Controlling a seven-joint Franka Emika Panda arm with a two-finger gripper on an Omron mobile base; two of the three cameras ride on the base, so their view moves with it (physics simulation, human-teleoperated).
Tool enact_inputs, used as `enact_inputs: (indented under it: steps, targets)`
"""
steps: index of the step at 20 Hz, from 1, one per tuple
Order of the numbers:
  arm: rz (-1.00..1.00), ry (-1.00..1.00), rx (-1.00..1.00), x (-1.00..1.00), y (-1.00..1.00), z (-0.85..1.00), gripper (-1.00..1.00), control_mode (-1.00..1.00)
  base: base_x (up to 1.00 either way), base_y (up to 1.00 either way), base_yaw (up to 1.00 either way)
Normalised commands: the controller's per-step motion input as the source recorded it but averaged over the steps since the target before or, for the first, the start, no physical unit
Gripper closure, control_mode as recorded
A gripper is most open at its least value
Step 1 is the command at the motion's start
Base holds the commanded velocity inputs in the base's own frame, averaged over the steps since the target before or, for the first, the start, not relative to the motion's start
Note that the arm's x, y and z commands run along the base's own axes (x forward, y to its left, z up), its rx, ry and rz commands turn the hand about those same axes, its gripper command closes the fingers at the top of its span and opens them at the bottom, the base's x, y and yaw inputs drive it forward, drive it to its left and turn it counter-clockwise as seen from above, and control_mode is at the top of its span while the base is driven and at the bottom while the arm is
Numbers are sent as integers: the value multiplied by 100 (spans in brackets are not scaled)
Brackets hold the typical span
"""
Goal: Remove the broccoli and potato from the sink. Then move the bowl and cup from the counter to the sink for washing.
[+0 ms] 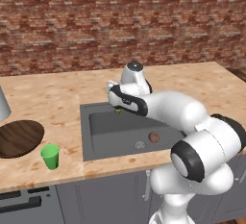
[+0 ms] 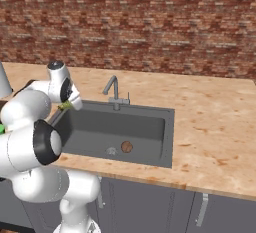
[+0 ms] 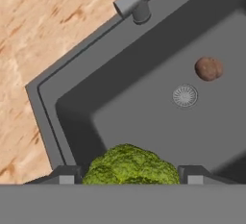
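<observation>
Broccoli clamped in gripper, above sink's left corner. Best kept clamped, carried clear over the rim, released low on table beside sink. Potato lies by drain.

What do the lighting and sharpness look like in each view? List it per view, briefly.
Left base view: flat, even light, no glare; the sink walls shade darker, with soft edges on the cup. Right base view: same even light, with the potato crisp against the grey floor. Hand view: the broccoli between the tool's tips is sharp, and a dark shadow band falls along the basin's near wall.
</observation>
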Motion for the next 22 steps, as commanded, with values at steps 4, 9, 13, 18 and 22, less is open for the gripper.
enact_inputs:
  steps: [4,9,13,18,22]
  targets:
    - [0,2,14,10,29,16,100,-100,0,0,0]
    - [0,1,10,17,38,3,100,-100,0,0,0]
    - [0,3,7,17,38,0,100,-100,0,0,0]
    - [0,9,1,18,43,0,100,-100,0,0,0]
    - [0,19,0,20,45,0,100,-100,0,0,0]
